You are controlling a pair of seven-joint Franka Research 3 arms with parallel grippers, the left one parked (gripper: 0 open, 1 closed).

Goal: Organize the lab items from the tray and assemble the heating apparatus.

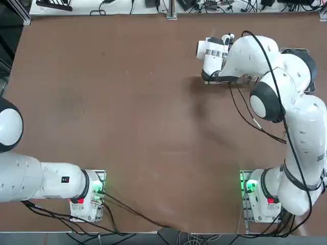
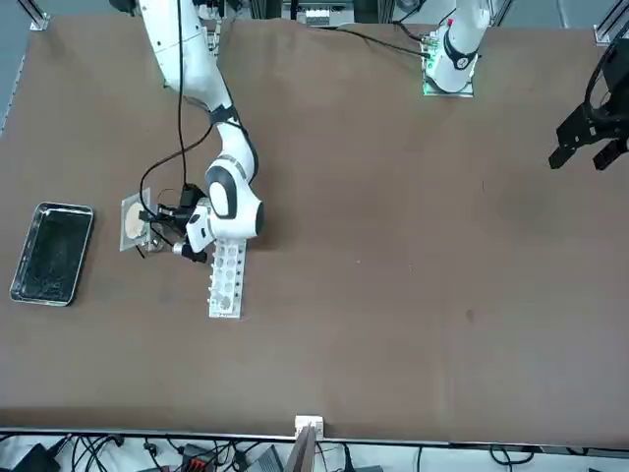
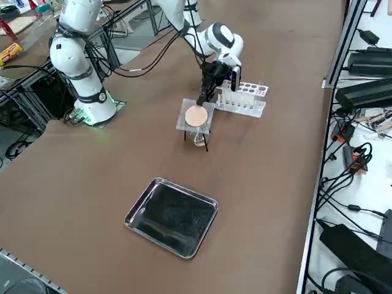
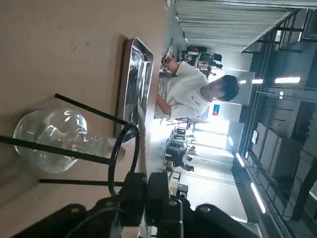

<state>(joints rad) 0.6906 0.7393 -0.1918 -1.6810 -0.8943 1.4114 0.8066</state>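
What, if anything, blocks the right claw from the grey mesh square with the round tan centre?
Nothing visible: the right claw is at the edge of the mesh square; the white holed rack stands to one side.

Brown tabletop (image 1: 148, 117) filling overhead view. Beyond it, right wrist view: person in white shirt (image 4: 185, 91) sitting, bright window (image 4: 213, 131) glowing, lit ceiling lights (image 4: 258, 198) shining, pale ribbed curtain (image 4: 233, 22) hanging, grey floor (image 4: 172, 29) showing.

Bare tabletop runs between the metal tray (image 3: 171, 217) and the tripod (image 3: 207, 142), while the test-tube rack (image 3: 242, 99) blocks the tripod's far side.
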